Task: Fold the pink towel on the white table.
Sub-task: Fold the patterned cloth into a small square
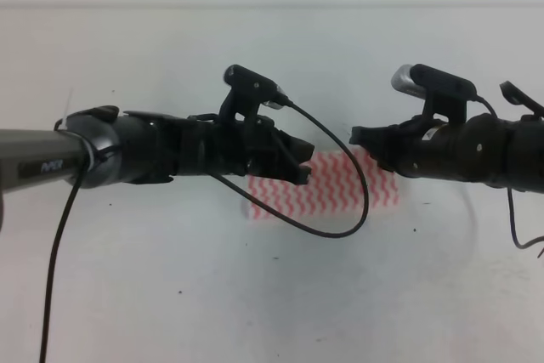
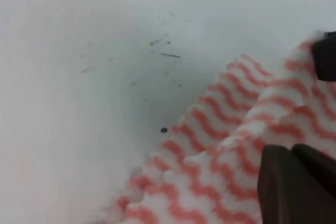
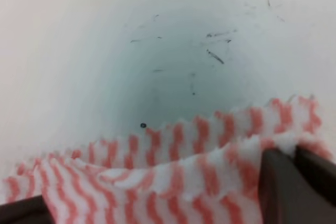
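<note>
Exterior high: unreadable white lettering, left arm (image 1: 51, 166)

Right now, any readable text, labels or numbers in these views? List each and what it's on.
Small light lettering on the left arm's grey link: a short word, too small and blurred to read.
Pink towel: wavy stripes only, no text.
White table: specks and scuffs, no text.
Left wrist and right wrist views: none.
</note>
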